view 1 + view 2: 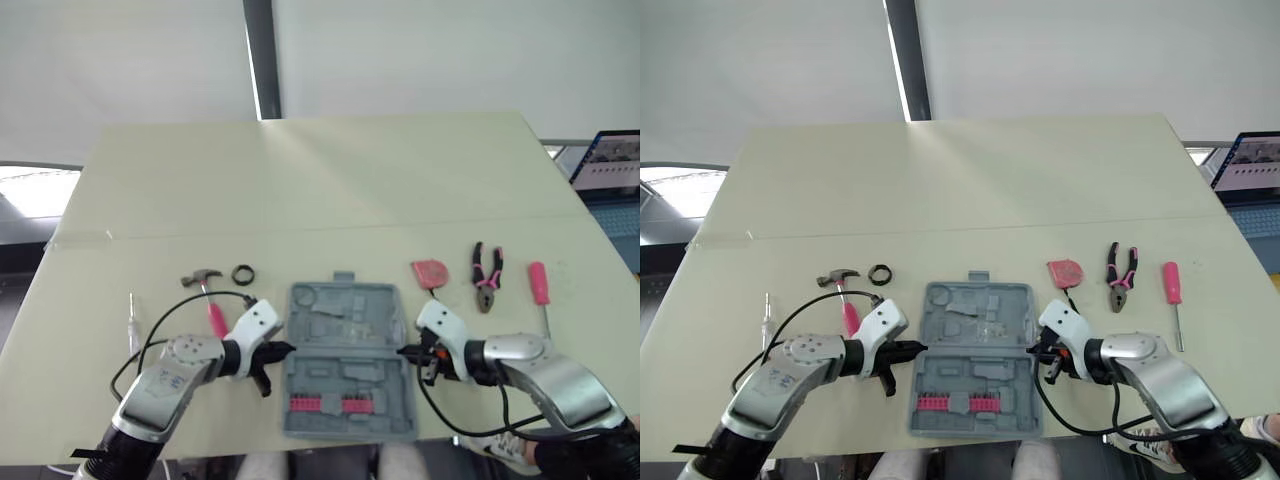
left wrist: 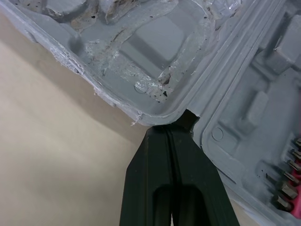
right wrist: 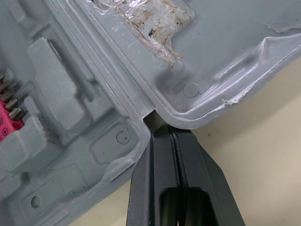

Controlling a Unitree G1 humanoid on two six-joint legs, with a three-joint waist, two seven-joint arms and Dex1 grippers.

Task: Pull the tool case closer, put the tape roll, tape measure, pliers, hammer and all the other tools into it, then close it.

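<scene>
The grey tool case (image 1: 345, 330) lies open and flat near the table's front edge, with a pink bit holder (image 1: 325, 404) in its near half. My left gripper (image 1: 288, 349) is shut, its tips pressed into the hinge notch on the case's left side (image 2: 181, 123). My right gripper (image 1: 403, 351) is shut too, with its tips at the hinge notch on the right side (image 3: 164, 129). Left of the case lie the pink-handled hammer (image 1: 205, 285) and the black tape roll (image 1: 244, 272). To its right lie the red tape measure (image 1: 431, 273), the pliers (image 1: 487, 277) and a pink screwdriver (image 1: 540, 285).
A slim metal tool (image 1: 131, 315) lies at the far left of the table. A laptop screen (image 1: 612, 165) stands beyond the table's right edge. The far half of the table (image 1: 330, 180) is bare.
</scene>
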